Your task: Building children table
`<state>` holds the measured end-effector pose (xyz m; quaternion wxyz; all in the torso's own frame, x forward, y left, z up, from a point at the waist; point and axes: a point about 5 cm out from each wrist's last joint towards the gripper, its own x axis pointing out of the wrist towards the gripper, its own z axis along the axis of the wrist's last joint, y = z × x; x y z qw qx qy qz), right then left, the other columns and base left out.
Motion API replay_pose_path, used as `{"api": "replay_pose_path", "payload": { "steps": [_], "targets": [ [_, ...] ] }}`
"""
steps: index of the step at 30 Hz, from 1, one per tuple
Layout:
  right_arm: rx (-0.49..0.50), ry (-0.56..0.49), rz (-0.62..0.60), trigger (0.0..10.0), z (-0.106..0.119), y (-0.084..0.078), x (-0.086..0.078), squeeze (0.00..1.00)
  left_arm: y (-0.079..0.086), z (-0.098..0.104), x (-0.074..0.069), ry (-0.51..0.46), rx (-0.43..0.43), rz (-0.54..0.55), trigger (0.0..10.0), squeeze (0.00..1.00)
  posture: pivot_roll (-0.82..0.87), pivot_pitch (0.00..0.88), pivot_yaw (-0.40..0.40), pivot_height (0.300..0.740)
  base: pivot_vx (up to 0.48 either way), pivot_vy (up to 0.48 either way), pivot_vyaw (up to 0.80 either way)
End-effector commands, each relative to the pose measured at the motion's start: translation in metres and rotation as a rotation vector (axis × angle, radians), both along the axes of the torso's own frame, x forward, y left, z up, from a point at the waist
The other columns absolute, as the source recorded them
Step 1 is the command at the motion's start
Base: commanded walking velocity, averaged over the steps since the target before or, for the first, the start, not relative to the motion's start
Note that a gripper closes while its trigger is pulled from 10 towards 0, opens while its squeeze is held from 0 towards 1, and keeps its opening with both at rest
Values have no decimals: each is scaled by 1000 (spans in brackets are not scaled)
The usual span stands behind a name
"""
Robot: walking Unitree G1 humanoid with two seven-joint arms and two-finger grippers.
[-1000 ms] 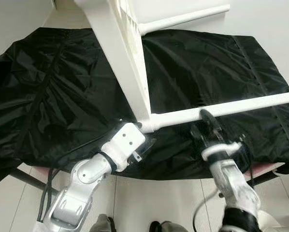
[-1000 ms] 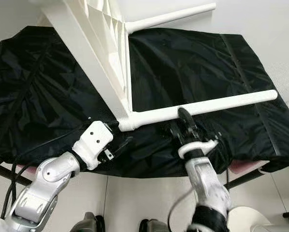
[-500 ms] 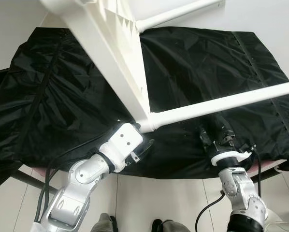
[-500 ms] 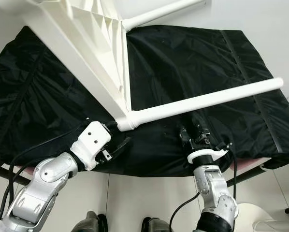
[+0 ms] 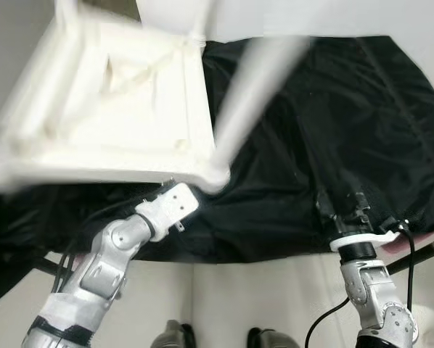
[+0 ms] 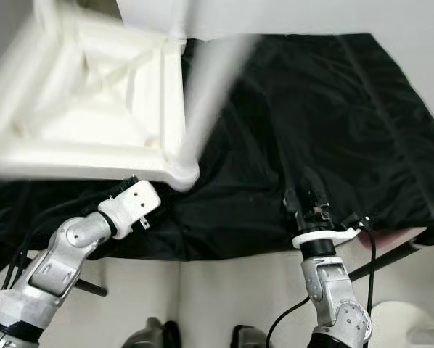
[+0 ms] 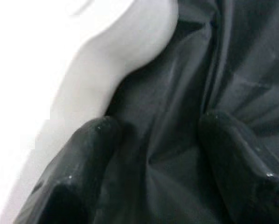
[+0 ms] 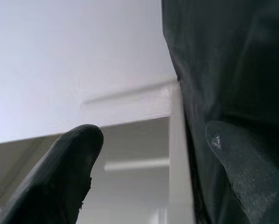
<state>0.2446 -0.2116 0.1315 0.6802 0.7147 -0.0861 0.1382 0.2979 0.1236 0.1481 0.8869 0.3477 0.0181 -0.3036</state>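
Note:
The white plastic children's table [image 5: 115, 109] is tipped with its ribbed underside facing me, blurred by motion. One round white leg [image 5: 253, 87] rises from its near corner [image 5: 213, 177]. My left gripper [image 7: 158, 140] reaches under that corner. It is open, its fingertips [image 7: 93, 140] rest on black cloth, and the white corner [image 7: 125, 42] lies just beyond them. My right gripper [image 5: 340, 199] stands open over the cloth's front edge, away from the leg, with nothing between its fingers [image 8: 69, 158].
A black cloth [image 5: 333, 109] covers the work surface and hangs over its front edge. A pink edge [image 5: 427, 243] shows under it at the right. White floor tiles [image 5: 260, 290] and my feet [image 5: 173, 337] lie below.
The white table has swung down towards the left, so its underside now faces me, and the leg has swept upward. My right gripper has moved a little sideways.

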Motion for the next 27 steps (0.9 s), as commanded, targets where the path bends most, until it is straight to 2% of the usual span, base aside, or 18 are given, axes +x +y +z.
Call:
{"api": "replay_pose_path", "payload": {
  "steps": [1,3,5,18,20,21,22,24,26,27],
  "targets": [
    [31,44,6,10000,-15,11,-11,0,14,13,0,-179,-37,182,10000,0,-100,169,106,740,0,0,0],
    [10,37,16,10000,-16,13,-13,0,4,8,-12,-146,-57,86,10000,0,-98,169,101,740,0,0,0],
    [6,32,18,10000,-14,12,-11,0,2,6,-15,-128,-62,71,10000,0,-94,166,92,740,0,0,0],
    [-39,-5,45,10000,-5,9,-6,0,4,1,-17,-129,-46,26,10000,0,-93,167,73,740,0,0,0],
    [-111,-34,56,10000,1,10,-8,0,3,5,-23,-120,-87,-8,10000,0,-93,170,70,740,0,0,0],
    [-175,-56,74,10000,5,12,-10,0,2,9,-29,-110,-136,-38,10000,0,-92,176,67,740,0,0,0],
    [-175,-56,74,10000,5,12,-10,0,2,9,-29,-110,-136,-38,10000,0,-92,176,67,740,0,0,0],
    [-276,-92,109,10000,11,15,-14,0,0,16,-38,-94,-220,-82,10000,0,-91,174,63,740,0,0,0],
    [-276,-92,109,10000,11,15,-14,0,0,16,-38,-94,-220,-82,10000,0,-91,174,63,740,0,0,0],
    [-405,-147,149,10000,23,20,-15,0,-3,26,-49,-80,-328,-138,10000,0,-82,177,46,740,0,0,0]
  ]
}}
